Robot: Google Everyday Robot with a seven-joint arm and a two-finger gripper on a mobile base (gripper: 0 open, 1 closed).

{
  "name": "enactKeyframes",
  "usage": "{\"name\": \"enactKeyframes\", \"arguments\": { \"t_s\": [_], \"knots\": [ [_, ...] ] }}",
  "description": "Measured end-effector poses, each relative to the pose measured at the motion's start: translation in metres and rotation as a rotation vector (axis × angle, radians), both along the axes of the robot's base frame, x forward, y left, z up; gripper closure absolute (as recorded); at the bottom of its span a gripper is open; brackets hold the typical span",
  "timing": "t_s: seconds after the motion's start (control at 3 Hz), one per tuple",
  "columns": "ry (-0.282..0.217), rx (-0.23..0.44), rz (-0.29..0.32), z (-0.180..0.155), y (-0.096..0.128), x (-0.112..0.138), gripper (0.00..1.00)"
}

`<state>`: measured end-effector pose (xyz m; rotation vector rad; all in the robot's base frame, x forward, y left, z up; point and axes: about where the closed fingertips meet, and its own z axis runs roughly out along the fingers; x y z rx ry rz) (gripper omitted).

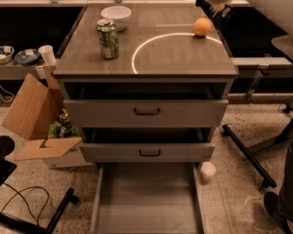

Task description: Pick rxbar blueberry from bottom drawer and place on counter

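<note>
far left, two small bowls (12,55) and a white cup (47,55) sit on a low shelf. nearer, an open cardboard box (34,111) leans against the cabinet's left side, with something green (63,128) inside it. black cables (19,204) lie on the near-left floor.

on the counter (176,57), a green can (108,39) stands upright at the left. a white bowl (115,16) is just behind it at the far edge. the bright arc marking (136,52) curves across the middle. an orange ball-like fruit (201,27) sits far right on the arc.

below the top, two drawers with black handles, upper (146,112) and middle (149,152), are each pulled out a little. the bottom drawer (146,199) is pulled well out toward the near side, grey floor showing.

the gripper (211,6) hangs over the counter's far right corner, just behind and right of the orange, apart from it. a dark blue patch at its tip looks like the rxbar blueberry (219,14), up off the counter. cannot tell if the tool is clenched on it. the white arm (268,4) runs off the top right.

a white cup (207,170) stands on the floor right of the bottom drawer. black table legs (249,155) are further right.
</note>
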<state>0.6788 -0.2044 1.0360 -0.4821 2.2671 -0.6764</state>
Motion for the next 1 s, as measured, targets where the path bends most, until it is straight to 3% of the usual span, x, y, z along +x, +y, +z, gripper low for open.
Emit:
{"name": "enactKeyframes", "arguments": {
  "t_s": [0.33,0.67,1.0],
  "knots": [
    [-0.033,0.072,0.055,-0.006,0.008,0.027,1.00],
    [-0.009,0.148,0.103,-0.038,0.020,0.055,1.00],
    [0.069,0.223,0.134,-0.088,0.028,0.079,1.00]
  ]
}}
